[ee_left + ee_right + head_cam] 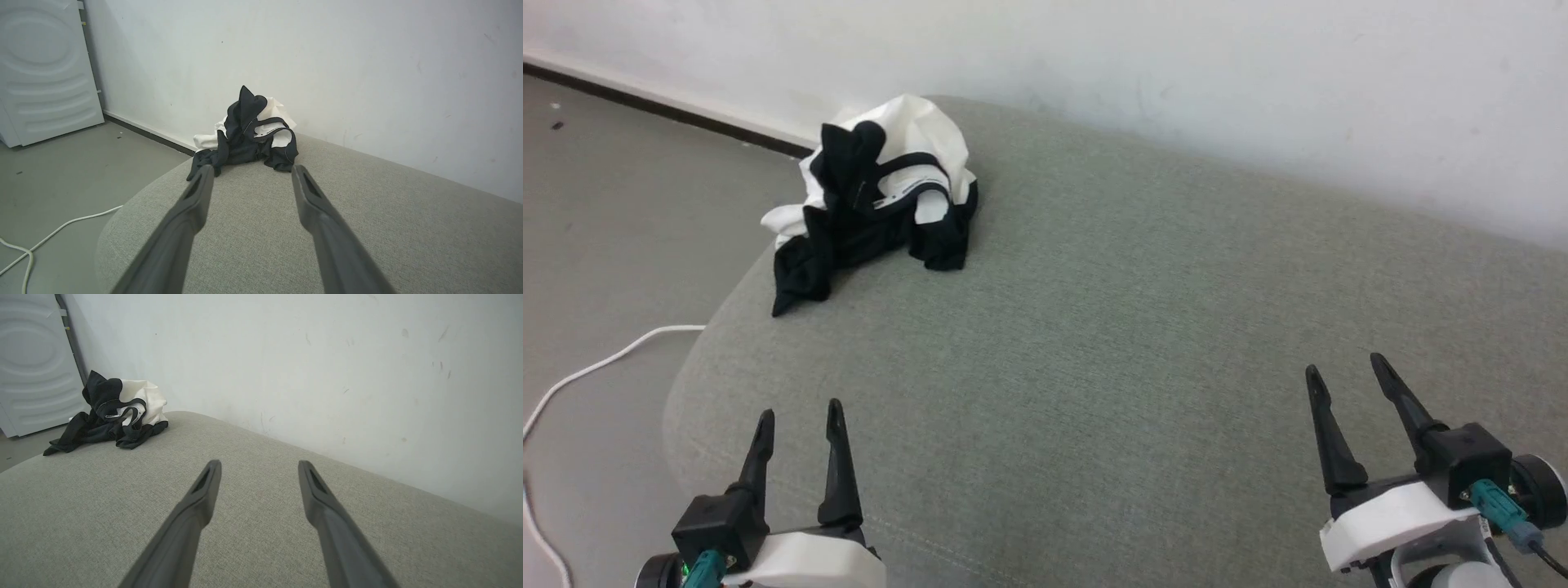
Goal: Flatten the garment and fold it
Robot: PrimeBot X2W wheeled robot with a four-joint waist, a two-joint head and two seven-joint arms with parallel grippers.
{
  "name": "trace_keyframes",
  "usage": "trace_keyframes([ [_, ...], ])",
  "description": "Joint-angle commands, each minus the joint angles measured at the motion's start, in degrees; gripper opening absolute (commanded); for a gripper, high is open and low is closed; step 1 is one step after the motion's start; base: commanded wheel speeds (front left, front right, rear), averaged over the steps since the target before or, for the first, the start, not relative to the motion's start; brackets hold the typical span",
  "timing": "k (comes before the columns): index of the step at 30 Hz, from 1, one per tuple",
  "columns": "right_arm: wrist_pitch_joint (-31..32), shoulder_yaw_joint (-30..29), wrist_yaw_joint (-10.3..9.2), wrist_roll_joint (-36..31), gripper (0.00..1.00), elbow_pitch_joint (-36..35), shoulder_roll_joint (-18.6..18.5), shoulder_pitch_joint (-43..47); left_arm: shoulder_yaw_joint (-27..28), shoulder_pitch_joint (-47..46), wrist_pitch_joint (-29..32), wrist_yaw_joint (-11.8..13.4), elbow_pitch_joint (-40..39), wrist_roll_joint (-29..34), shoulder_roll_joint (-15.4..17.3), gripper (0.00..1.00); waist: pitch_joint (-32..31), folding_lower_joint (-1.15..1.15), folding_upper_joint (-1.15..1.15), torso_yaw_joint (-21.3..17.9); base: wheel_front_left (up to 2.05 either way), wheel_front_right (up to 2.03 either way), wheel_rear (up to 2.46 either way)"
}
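Observation:
The garment (874, 192), a white T-shirt with black sleeves and black neck trim, lies crumpled in a heap at the far left corner of the grey-green cushion (1143, 327). One black sleeve end trails toward the cushion's left edge. In the left wrist view the garment (249, 134) sits straight ahead beyond the fingers; in the right wrist view the garment (114, 412) is far off to the left. My left gripper (799, 415) hovers open near the cushion's front left, well short of the heap. My right gripper (1346, 367) is open at the front right, with nothing between its fingers.
A white wall (1176, 73) runs close behind the cushion. Grey floor (613, 229) lies to the left, with a white cable (596, 367) on it. A white appliance panel (45, 69) stands against the wall further left.

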Motion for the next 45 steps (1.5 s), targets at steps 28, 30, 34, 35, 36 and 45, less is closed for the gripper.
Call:
trace_keyframes([
  [28,-3.87,-0.07,-0.11,0.11,1.00,1.58,0.21,-1.14,-1.18,3.12,-3.86,2.05,-1.65,-3.84,-0.27,1.00,0.76,0.00,0.00,8.19,0.00,0.00,0.00],
  [30,-4.11,-0.06,-0.11,0.17,1.00,1.67,0.21,-1.18,-1.20,3.21,-4.10,2.03,-1.64,-4.04,-0.27,1.00,0.78,0.00,0.00,8.67,0.00,0.00,0.00],
  [34,-4.59,-0.06,-0.12,0.34,1.00,1.82,0.22,-1.21,-1.23,3.48,-4.58,2.01,-1.67,-4.39,-0.28,1.00,0.80,0.00,0.00,9.64,0.00,0.00,0.00],
  [35,-4.71,-0.05,-0.12,0.40,1.00,1.84,0.22,-1.18,-1.22,3.56,-4.70,2.01,-1.68,-4.48,-0.28,1.00,0.79,0.00,0.00,9.87,0.00,0.00,0.00],
  [36,-4.83,-0.02,-0.12,0.43,1.00,1.86,0.22,-1.15,-1.19,3.67,-4.82,2.02,-1.69,-4.57,-0.29,1.00,0.79,0.00,0.00,10.10,0.00,0.00,0.00],
  [45,-5.90,-0.09,-0.13,0.36,1.00,2.08,0.24,-1.03,-1.25,4.39,-5.90,2.36,-1.85,-5.70,-0.31,1.00,0.92,0.00,0.00,12.27,0.00,0.00,0.00],
])
